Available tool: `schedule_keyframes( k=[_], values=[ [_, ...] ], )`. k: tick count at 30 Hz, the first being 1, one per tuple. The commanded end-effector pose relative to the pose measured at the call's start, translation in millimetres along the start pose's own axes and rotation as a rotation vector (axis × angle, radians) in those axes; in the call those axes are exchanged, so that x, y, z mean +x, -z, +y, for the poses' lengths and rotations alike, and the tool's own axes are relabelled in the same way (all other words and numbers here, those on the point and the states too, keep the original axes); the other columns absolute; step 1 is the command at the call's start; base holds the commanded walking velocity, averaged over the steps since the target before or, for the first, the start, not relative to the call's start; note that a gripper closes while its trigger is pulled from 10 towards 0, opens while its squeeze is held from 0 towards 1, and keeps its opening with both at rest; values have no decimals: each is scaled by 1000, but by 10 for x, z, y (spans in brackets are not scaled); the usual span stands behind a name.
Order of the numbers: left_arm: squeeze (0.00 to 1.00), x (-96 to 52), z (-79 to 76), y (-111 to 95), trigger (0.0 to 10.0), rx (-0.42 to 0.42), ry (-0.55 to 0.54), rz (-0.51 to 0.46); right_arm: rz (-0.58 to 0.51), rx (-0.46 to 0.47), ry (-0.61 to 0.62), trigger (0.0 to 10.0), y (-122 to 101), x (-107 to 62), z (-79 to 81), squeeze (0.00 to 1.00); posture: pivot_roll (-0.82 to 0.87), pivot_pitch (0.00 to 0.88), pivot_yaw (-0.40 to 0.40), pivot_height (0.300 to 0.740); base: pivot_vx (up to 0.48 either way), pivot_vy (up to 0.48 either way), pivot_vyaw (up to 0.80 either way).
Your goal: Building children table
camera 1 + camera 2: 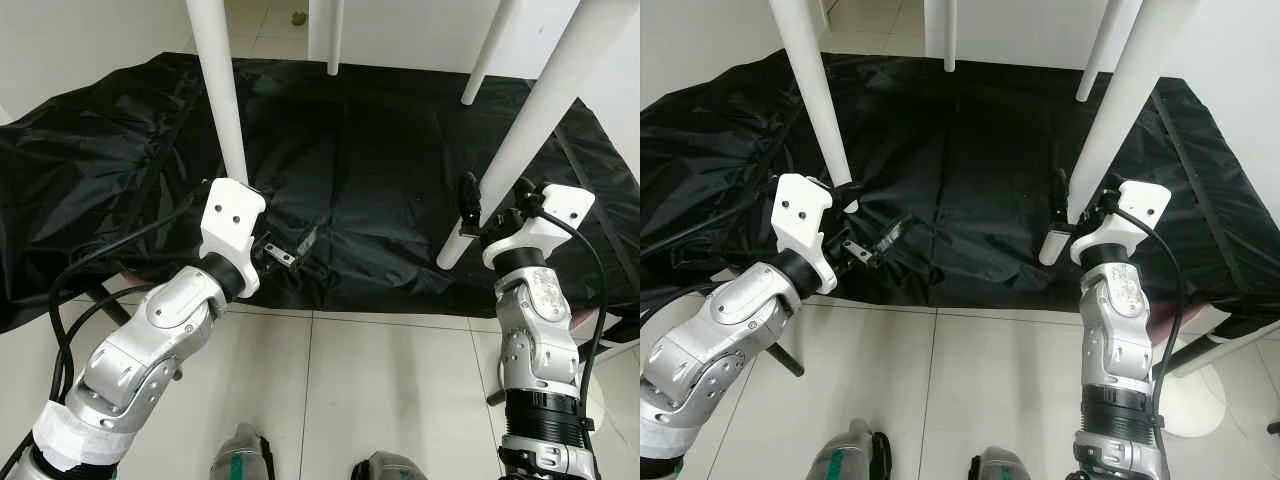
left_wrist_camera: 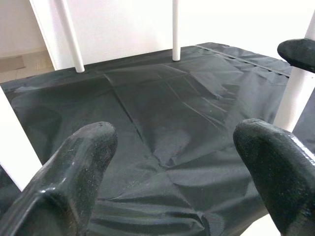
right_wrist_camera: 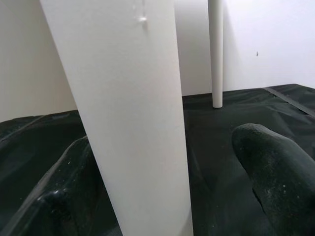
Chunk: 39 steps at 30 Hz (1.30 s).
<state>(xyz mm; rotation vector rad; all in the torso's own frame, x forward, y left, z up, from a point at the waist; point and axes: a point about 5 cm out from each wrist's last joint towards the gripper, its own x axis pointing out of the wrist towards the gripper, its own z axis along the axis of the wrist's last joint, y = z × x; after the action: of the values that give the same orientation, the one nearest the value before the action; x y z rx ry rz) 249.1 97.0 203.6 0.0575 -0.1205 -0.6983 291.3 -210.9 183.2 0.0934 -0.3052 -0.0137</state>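
Standing on the black sheet point(image 1: 380, 180), the white table's near legs rise at 11 and 1 o'clock. Your right gripper point(image 3: 162, 187) straddles the right leg point(image 3: 133, 118), jaws open; squeezing off-centre could tip it. Your left gripper point(image 2: 172, 167) gapes empty beside the left leg point(image 1: 225, 100).

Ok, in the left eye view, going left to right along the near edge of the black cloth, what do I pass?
Left gripper → near left table leg → bare black cloth → near right table leg → right gripper, its fingers either side of that leg.
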Motion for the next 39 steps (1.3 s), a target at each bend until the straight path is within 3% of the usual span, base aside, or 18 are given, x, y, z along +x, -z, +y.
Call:
schedule_keyframes(
  k=[1, 4, 5, 7, 9, 17, 23, 24, 28, 31, 33, 34, 39],
  values=[
    [0, 52, 1, -61, 10000, 12, 7, -23, -6, -8, 11, 10000, -15, 3, -11, 0, 14, 146, 24, 740, 0, 0, 0],
    [0, 52, 1, -61, 10000, 12, 7, -23, -6, -8, 11, 10000, -15, 3, -11, 0, 14, 146, 24, 740, 0, 0, 0],
    [0, 0, -12, -29, 10000, 9, 9, -14, -5, 0, 1, 10000, -17, 1, -7, 0, 19, 0, 0, 740, 0, 0, 0],
    [0, -213, 37, 235, 10000, 25, -6, 55, 17, -15, -114, 10000, 28, -94, 90, 0, 47, 0, 0, 740, 0, 0, 0],
    [0, -301, 51, 340, 10000, 37, -7, 86, 26, -20, -156, 10000, 47, -136, 126, 0, 46, 0, 0, 740, 0, 0, 0],
    [0, -304, 52, 337, 10000, 34, -8, 85, 27, -23, -159, 10000, 51, -141, 129, 0, 47, 0, 0, 740, 0, 0, 0],
    [0, -360, 18, 429, 10000, 40, -3, 108, 69, -40, -201, 10000, 155, -269, 179, 0, 51, 0, 0, 740, 0, 0, 0],
    [0, -435, -9, 605, 10000, 42, -10, 153, 135, -77, -236, 10000, 333, -430, 183, 0, 51, 0, 0, 740, 0, 0, 0],
    [0, -460, -15, 667, 10000, 39, -14, 170, 159, -88, -244, 10000, 396, -482, 176, 0, 51, 0, 0, 740, 0, 0, 0],
    [0, -559, -15, 910, 10000, 43, -22, 242, 233, -126, -265, 10000, 626, -671, 153, 0, 49, 0, 0, 740, 0, 0, 0],
    [0, -583, -14, 959, 10000, 41, -23, 256, 244, -138, -269, 10000, 671, -718, 150, 0, 48, 0, 0, 740, 0, 0, 0],
    [0, -602, -17, 1003, 10000, 42, -22, 268, 255, -147, -248, 10000, 724, -767, 130, 0, 44, 121, 16, 740, 0, 0, 0],
    [0, -638, -19, 1095, 10000, 44, -24, 292, 275, -162, -230, 10000, 836, -884, 120, 0, 39, 111, 37, 740, 0, 0, 0]
  ],
)
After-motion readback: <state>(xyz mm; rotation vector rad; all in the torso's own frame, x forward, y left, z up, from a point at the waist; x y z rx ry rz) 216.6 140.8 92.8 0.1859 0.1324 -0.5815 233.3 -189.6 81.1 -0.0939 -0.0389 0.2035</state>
